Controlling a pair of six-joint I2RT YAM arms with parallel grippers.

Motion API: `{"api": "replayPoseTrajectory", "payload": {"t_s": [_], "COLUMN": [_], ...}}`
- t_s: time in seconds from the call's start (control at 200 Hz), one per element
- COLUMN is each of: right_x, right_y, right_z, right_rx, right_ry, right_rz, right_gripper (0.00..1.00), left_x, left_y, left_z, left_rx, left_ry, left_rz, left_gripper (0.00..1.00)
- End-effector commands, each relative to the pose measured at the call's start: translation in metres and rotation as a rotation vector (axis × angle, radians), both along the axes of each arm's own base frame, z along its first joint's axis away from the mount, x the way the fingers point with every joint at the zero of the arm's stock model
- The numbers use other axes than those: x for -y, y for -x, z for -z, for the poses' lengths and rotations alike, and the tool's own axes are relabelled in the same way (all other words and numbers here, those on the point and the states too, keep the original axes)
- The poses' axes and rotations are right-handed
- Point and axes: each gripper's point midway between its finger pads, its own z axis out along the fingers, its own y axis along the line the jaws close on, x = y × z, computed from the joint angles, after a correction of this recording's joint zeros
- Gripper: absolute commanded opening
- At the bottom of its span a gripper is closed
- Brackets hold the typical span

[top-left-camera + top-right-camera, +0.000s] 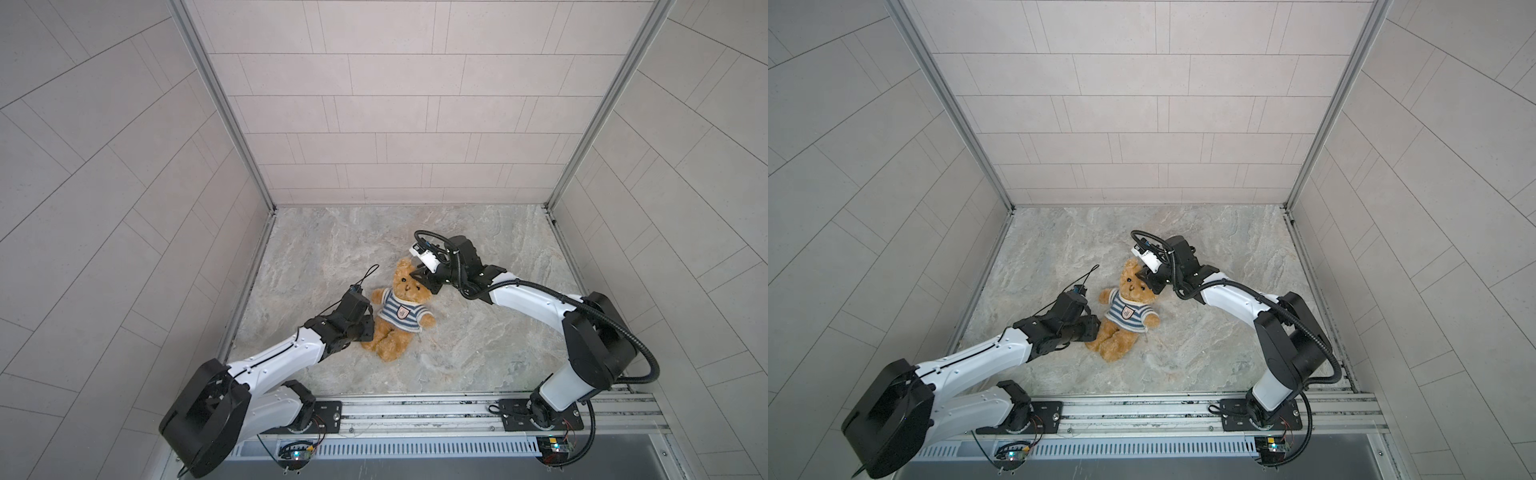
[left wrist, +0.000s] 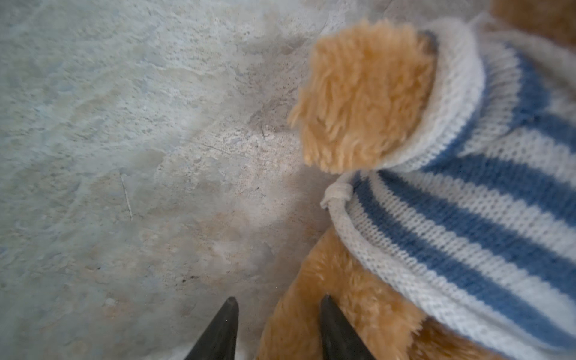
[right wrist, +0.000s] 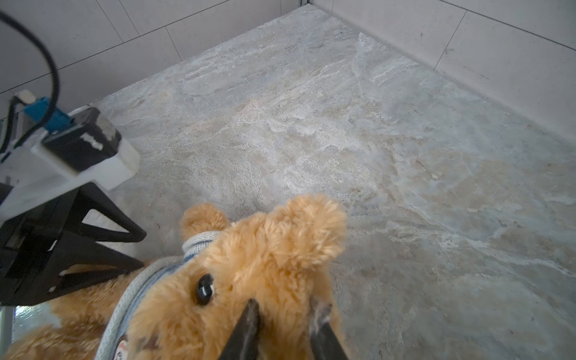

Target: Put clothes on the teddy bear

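The teddy bear [image 1: 388, 340] wears the striped shirt [image 1: 399, 311]; dressing looks finished. The left gripper [image 2: 279, 300] is released. Whether the right gripper [image 3: 286, 304] grasps its head cannot be told.

- We see the bear [image 1: 405, 286], fluffy and golden-brown, lying face up left of the table's [image 1: 478, 353] middle.
- Its head points to the far side, legs splayed toward us.
- It wears a blue-and-white striped shirt [image 1: 398, 311], paws out of both sleeves.
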Motion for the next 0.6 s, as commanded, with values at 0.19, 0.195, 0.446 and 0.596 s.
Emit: {"api": "replayPoseTrajectory", "payload": {"t_s": [0.19,0.195,0.446,0.596], "right_x": [-0.018,-0.018,-0.014,-0.007], "right_y": [-0.018,-0.018,-0.024,-0.024], "right_z": [0.011,0.010,0.000,-0.020], "right_rx": [-0.029,-0.028,0.002,0.049], "right_ry": [0.007,0.007,0.012,0.002], "right_rz": [-0.053,-0.053,-0.022,0.015], "right_gripper": [0.33,0.34,0.45,0.57], "left_x": [0.013,0.013,0.017,0.018], "left_y": [0.020,0.020,0.023,0.024], "left_z": [0.001,0.001,0.002,0.000], "left_rx": [-0.012,-0.012,-0.014,-0.010], "left_ry": [0.075,0.076,0.081,0.092], "left_rz": [0.026,0.026,0.027,0.022], "left_gripper": [0.47,0.47,0.47,0.48]}}
